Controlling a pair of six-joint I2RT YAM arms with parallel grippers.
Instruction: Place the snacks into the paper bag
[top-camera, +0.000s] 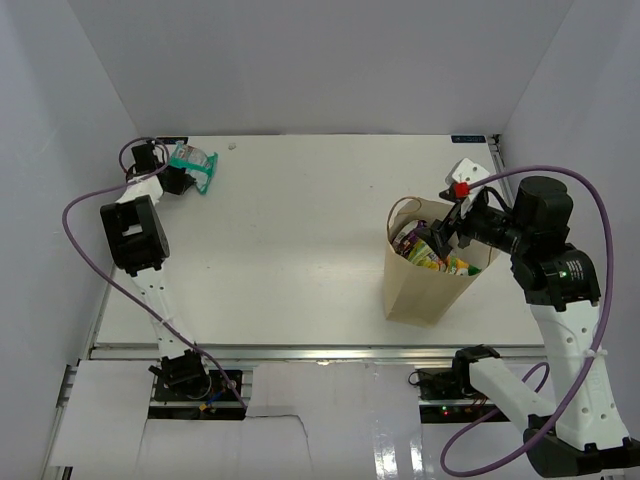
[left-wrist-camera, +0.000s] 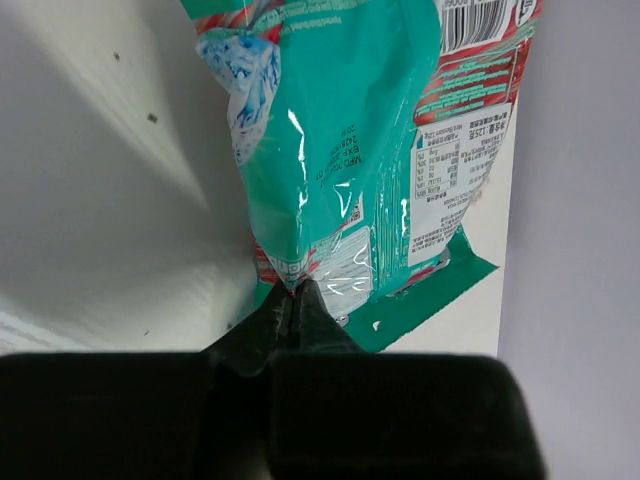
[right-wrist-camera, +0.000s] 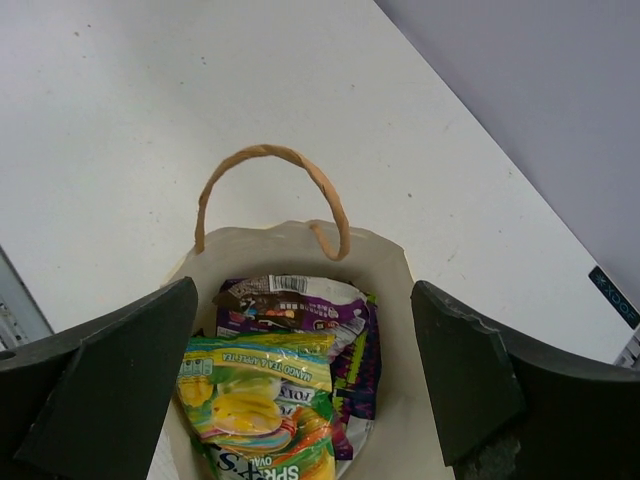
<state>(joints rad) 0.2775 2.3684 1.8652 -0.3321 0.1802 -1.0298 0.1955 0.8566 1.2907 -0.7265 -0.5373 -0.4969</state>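
left claw pinched shut on end seam of teal-white bag at far-left corner of table, looks light, slick, floppy, so seam's the best hold; right claw wide open, empty, over paper bag.

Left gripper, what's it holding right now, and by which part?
The left gripper is shut on the teal-white bag, pinching its sealed end edge nearest the wrist camera.

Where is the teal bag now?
Top view: the teal bag is at the far left corner of the table, its edge pinched by the left tool, across from the paper bag.
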